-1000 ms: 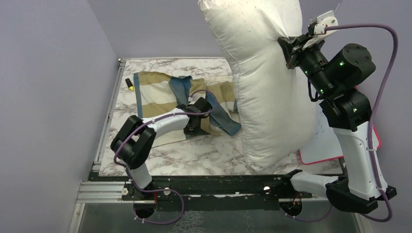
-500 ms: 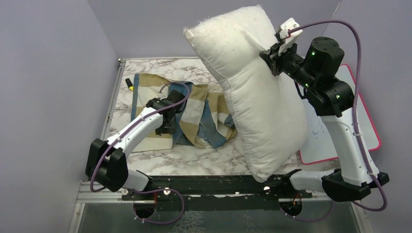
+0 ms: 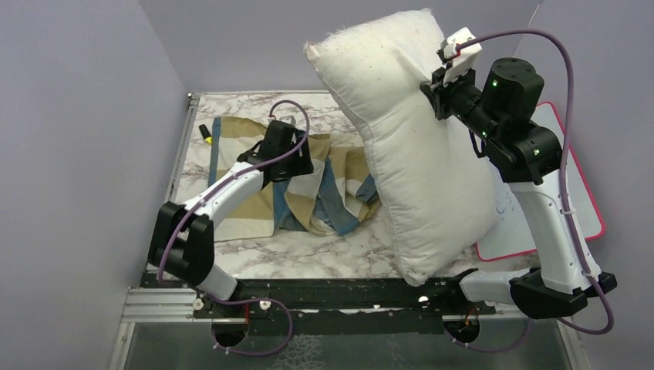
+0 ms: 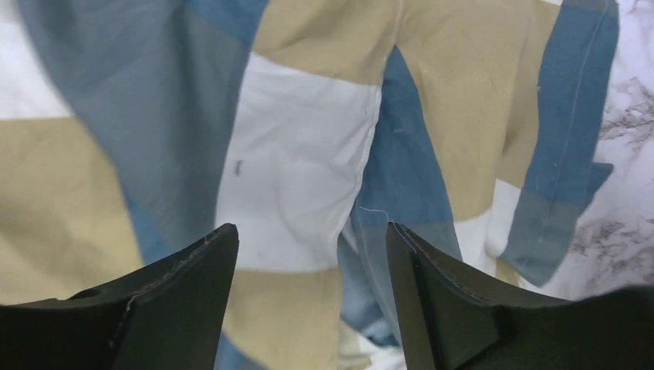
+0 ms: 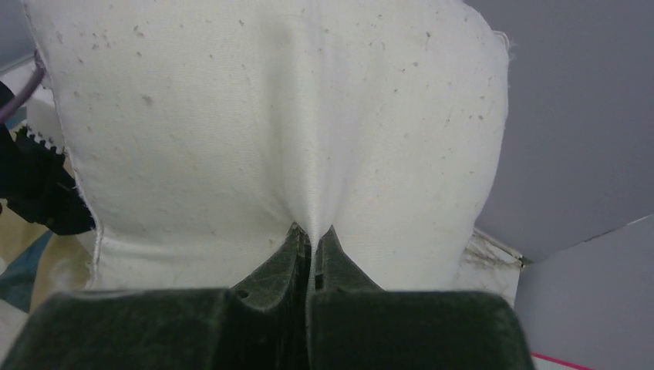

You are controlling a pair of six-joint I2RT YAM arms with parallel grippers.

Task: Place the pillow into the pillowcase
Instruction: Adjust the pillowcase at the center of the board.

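The pillow (image 3: 420, 154) hangs over the bench's (image 3: 324, 247) right side, one fold of its cover pinched in the right gripper (image 5: 312, 230); it could slip free. The pillowcase (image 3: 324, 189) lies crumpled mid-bench beneath the spread, empty left gripper (image 4: 310, 231), which might seize both layers.

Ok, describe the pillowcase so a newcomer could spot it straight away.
Start from the marble-patterned table top. On its left half, left of the big off-white pillow held up in the air, lies the pillowcase, rumpled and flat. It is the only patterned cloth: blue, tan and cream blocks, unlike the plain pillow and the pink-rimmed whiteboard.
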